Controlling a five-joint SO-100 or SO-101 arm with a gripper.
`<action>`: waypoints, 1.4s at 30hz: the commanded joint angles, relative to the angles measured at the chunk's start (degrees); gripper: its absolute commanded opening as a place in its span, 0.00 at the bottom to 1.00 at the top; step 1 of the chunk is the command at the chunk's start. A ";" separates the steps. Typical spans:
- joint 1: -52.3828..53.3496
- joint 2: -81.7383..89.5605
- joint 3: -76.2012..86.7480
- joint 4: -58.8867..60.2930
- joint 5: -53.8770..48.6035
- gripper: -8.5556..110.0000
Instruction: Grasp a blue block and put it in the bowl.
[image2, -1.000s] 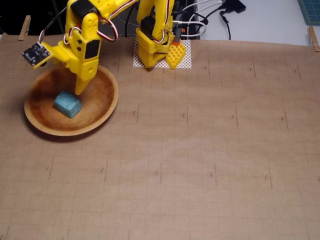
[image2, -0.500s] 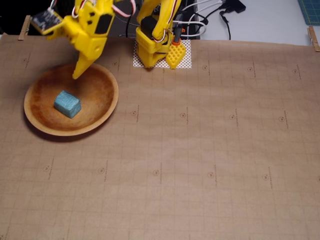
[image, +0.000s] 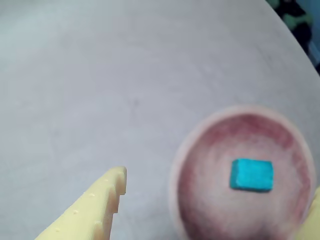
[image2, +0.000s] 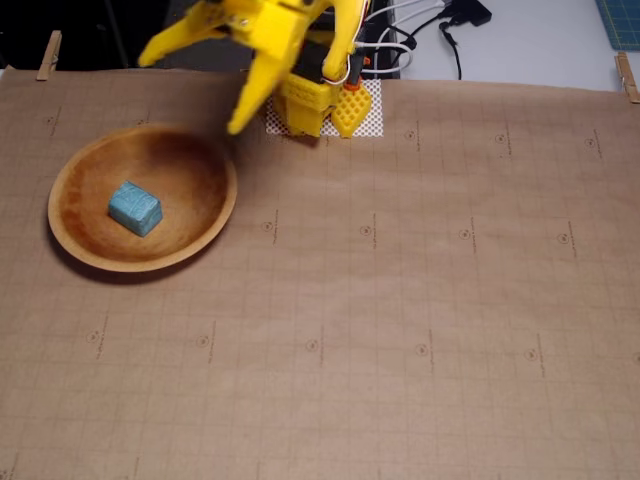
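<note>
The blue block (image2: 134, 208) lies free inside the wooden bowl (image2: 214, 222), left of the bowl's middle, in the fixed view. My yellow gripper (image2: 193, 90) is open and empty, raised above the bowl's far right rim and apart from the block. In the wrist view the block (image: 251, 175) rests on the floor of the bowl (image: 176, 172). One toothed fingertip (image: 119, 176) shows at the lower left, the other at the right edge, and the gripper (image: 218, 192) stands wide open above the bowl.
Brown gridded paper (image2: 400, 300) covers the table, held by clothespins (image2: 48, 55) at its far corners. The arm's base (image2: 315, 100) stands on a white patterned square at the far middle, with cables (image2: 440, 30) behind it. The table edge (image: 295, 40) shows top right in the wrist view.
</note>
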 joint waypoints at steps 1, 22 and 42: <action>-7.29 4.13 -3.52 1.05 2.20 0.47; -18.02 17.75 11.87 0.53 4.22 0.20; -17.58 34.10 41.48 -12.13 3.34 0.05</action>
